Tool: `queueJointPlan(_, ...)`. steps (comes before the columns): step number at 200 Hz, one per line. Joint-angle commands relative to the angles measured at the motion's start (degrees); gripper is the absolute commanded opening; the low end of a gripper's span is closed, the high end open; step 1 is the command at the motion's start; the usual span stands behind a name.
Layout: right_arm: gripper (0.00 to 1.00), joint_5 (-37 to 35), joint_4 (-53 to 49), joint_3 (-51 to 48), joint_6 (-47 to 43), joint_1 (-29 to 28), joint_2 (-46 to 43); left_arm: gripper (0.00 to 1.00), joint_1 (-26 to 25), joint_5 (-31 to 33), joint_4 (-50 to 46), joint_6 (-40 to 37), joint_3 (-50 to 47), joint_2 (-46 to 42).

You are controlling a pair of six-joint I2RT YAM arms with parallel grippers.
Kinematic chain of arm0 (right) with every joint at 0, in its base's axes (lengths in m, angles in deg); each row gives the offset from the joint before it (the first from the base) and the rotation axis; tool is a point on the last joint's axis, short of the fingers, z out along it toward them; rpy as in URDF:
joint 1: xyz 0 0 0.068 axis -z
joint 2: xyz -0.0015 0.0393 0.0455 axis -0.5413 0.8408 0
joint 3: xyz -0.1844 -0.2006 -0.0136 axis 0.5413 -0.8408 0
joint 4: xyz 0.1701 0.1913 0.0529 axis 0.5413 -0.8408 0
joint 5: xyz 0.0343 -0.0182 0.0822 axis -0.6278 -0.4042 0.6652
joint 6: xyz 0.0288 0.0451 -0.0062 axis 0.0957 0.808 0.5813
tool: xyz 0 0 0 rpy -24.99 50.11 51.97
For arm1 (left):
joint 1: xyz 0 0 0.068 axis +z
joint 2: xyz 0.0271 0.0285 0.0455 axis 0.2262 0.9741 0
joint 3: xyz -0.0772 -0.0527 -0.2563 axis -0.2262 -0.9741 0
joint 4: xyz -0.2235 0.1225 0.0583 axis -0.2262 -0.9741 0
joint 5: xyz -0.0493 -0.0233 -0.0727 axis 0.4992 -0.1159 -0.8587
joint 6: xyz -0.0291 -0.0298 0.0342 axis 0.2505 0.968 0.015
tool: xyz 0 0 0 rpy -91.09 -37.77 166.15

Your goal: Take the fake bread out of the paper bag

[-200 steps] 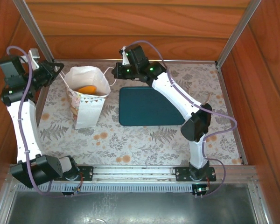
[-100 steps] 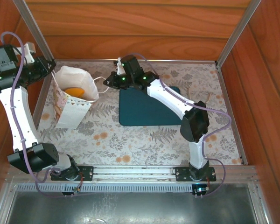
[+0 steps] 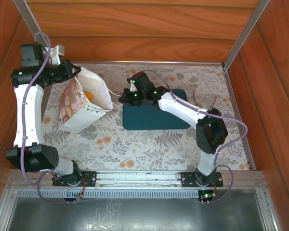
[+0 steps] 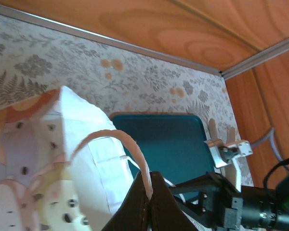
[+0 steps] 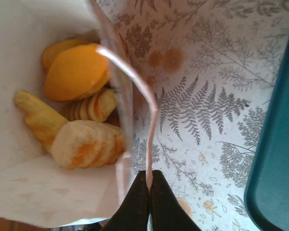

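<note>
The paper bag (image 3: 84, 103) is tilted on the floral table (image 3: 149, 144), left of the teal mat (image 3: 156, 113). The fake bread (image 5: 77, 72) is piled inside, at the bag's bottom. One cord handle (image 4: 116, 137) is pinched in the closed left gripper (image 4: 148, 185) at the bag's far side. The other cord handle (image 5: 151, 110) is pinched in the closed right gripper (image 5: 149, 180) by the mat's left edge.

No word, label, brand, number or sign can be read in any of the views. The paper bag (image 3: 82, 113) carries only printed cartoon animals and small coloured triangles on its sides. The table cover (image 3: 135, 144) carries only printed ferns and orange flowers, with no letters on it.
</note>
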Motion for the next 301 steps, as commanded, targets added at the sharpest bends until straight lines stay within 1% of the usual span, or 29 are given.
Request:
queueJointPlan(1, 0.06, -2.87, 0.76, -3.89, -0.55, 0.45, -2.7, 0.0, -2.88, 1.73, -0.76, 0.29, 1.37, 1.93)
queueJointPlan(35, 0.07, -3.35, 2.09, -8.59, 0.37, 0.84, -4.27, 0.0, -6.95, 2.93, -0.77, 0.66, -0.42, 3.54)
queueJointPlan(101, 0.07, -2.15, 3.35, -14.77, 1.86, 0.93, -4.49, 0.0, -9.98, 4.25, 0.34, 1.1, -5.4, 4.83)
queueJointPlan(145, 0.07, -0.08, 4.33, -16.78, 3.18, 0.93, -2.75, 0.0, -10.45, 5.76, 0.98, 0.84, -8.55, 5.76)
queueJointPlan(186, 0.07, 1.69, 5.58, -15.88, 3.73, 0.93, -0.11, 0.0, -10.44, 9.08, 1.07, -0.29, -9.89, 5.71)
queueJointPlan(209, 0.07, 2.67, 6.02, -14.78, 4.05, 0.93, 1.6, 0.0, -10.19, 12.07, 1.05, -0.88, -10.4, 5.53)
queueJointPlan(238, 0.07, 3.71, 6.2, -13.63, 4.29, 0.93, 3.35, 0.0, -10.12, 13.9, 1.1, -1.57, -10.84, 5.76)
queueJointPlan(286, 0.07, 3.1, 5.92, -12.7, 4.21, 0.93, 4.59, 0.0, -10.02, 13.71, 1.05, -1.39, -11.53, 6.46)
queueJointPlan(301, 0.08, 2.76, 5.24, -12.07, 3.79, 0.98, 5.39, 0.0, -10.04, 12.53, 1.03, -0.72, -11.45, 6.68)
